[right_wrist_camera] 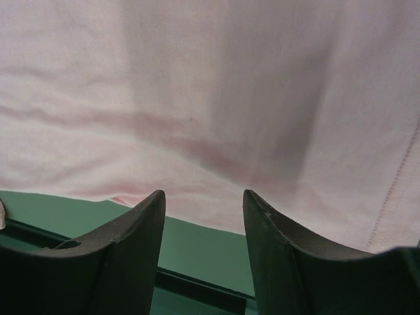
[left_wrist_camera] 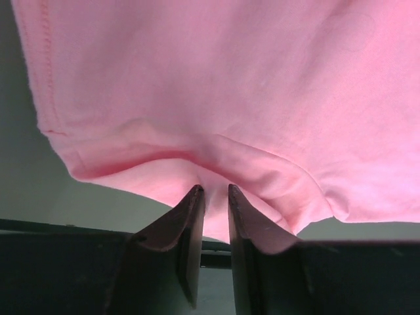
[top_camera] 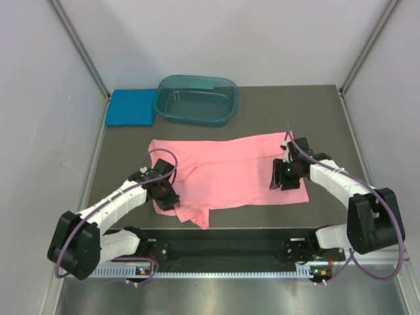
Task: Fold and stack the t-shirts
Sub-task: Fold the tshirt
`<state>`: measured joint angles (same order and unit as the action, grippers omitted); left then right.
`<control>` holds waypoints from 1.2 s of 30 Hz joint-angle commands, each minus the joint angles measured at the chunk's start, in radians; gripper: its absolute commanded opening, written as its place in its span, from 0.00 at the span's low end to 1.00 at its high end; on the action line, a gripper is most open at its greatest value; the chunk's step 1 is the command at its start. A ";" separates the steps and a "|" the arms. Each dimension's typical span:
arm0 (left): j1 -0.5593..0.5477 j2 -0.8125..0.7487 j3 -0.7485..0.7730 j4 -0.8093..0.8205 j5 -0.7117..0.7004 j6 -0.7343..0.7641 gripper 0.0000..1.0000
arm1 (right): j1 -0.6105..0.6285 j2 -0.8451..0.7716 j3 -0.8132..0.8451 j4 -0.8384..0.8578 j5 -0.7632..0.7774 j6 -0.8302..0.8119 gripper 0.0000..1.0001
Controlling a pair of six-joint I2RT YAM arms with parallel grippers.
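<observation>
The salmon-pink t-shirt [top_camera: 230,170] lies spread across the middle of the tabletop [top_camera: 315,118], its near-left corner rumpled. The teal-blue t-shirt [top_camera: 131,107] sits folded at the far-left corner.

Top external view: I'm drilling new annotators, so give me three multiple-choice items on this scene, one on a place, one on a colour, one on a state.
1. Where is the blue t-shirt relative to the tub?
A) inside it
B) to its left
C) in front of it

2. The t-shirt spread mid-table is:
A) white
B) yellow
C) pink

3. The jaws of the right gripper:
A) stand apart
B) are clamped shut
C) are out of view

Key: B, it lies folded beside the tub's left end; C, the cloth is salmon-pink; A, the right wrist view shows a clear gap between them.
</observation>
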<state>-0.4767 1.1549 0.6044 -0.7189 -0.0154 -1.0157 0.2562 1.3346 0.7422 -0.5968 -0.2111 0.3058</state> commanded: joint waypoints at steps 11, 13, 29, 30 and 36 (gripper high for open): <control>0.009 -0.043 0.041 -0.011 0.072 0.045 0.00 | -0.376 -0.048 -0.058 -0.017 -0.016 0.131 0.44; 0.010 -0.034 0.041 -0.008 0.081 0.068 0.00 | -0.420 -0.061 -0.066 -0.030 0.013 0.138 0.46; 0.010 0.031 0.135 -0.004 0.083 0.238 0.00 | -0.569 -0.092 -0.101 -0.138 0.096 0.200 0.42; 0.013 0.045 0.138 -0.004 0.084 0.249 0.00 | -0.571 -0.110 -0.102 -0.138 0.095 0.205 0.42; 0.026 0.080 0.161 -0.001 0.103 0.273 0.00 | -0.569 -0.092 -0.128 -0.117 0.078 0.234 0.42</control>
<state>-0.4618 1.2266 0.7204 -0.7185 0.0742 -0.7803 -0.3042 1.2522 0.6319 -0.7109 -0.1291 0.5030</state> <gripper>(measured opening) 0.011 0.421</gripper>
